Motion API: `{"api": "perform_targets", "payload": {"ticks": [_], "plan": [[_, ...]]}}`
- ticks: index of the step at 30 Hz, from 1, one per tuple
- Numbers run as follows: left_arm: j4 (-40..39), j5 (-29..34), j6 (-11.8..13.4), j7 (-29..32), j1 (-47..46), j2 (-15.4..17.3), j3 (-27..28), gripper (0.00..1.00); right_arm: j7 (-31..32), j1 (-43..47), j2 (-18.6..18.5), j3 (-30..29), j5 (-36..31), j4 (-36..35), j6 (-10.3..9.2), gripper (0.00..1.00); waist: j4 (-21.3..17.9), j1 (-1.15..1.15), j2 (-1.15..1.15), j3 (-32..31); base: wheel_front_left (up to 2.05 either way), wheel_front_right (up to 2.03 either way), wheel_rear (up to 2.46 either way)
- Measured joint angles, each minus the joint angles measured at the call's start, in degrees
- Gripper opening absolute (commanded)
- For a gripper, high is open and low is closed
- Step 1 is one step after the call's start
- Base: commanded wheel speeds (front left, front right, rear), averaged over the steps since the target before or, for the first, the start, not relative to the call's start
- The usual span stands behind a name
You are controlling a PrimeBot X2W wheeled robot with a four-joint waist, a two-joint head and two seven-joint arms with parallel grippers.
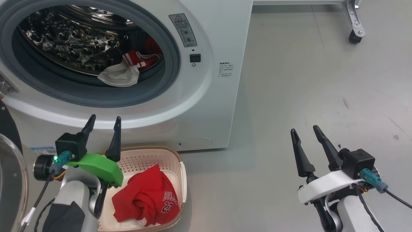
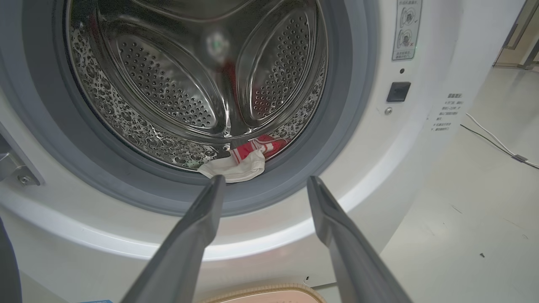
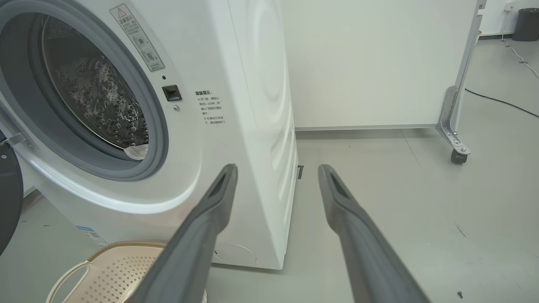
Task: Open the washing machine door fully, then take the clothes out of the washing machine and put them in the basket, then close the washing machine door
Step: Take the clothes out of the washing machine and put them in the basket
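**Washing machine open, one garment in the basket, both grippers released**

The washing machine (image 1: 219,38) stands on a grey floor (image 1: 305,80). The washing machine door (image 1: 7,129) is swung open at the head view's left edge, where part of its black rim and glass bowl shows. Inside the steel drum (image 2: 168,84), a whitish cloth piece (image 1: 119,75) lies at the bottom front, draped over the drum's lip toward the grey gasket (image 2: 337,126). A red garment with white striped trim (image 1: 138,58) lies just behind it, touching it.

The basket (image 1: 154,150) sits on the floor just before the machine's lower front. It holds a crumpled red jersey (image 1: 148,196) printed with 23, with white fabric showing beneath it.

The left gripper (image 1: 105,119) hovers above the basket's rear left rim. Its fingers are spread with nothing between them, and in the left wrist view the left gripper (image 2: 265,179) points at the drum mouth just below the whitish cloth.

The right gripper (image 1: 304,130) hangs over bare floor, well to the right of the machine. Its fingers are likewise parted and empty. In the right wrist view the right gripper (image 3: 278,167) frames the machine's front right corner. Behind stands a white panel (image 3: 370,63) on a caster (image 3: 457,156).
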Motion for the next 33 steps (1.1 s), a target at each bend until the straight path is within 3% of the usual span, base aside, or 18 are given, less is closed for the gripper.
{"api": "perform_targets", "payload": {"ticks": [14, 33], "plan": [[-6.1, -1.3, 0.0, 0.0, 8.3, -0.8, 2.2, 1.0, 0.0, 2.2, 0.1, 0.2, -0.1, -1.1, 0.0, 1.0, 0.1, 0.0, 0.0, -2.9, 0.0, 0.0, 0.0], [-11.5, -1.3, 0.6, 0.0, 12.0, -1.0, 2.1, 1.0, 0.0, 3.2, 0.2, 0.3, -0.1, -2.2, 0.0, 1.0, -0.2, 0.0, 0.0, -2.9, 0.0, 0.0, 0.0]]}}
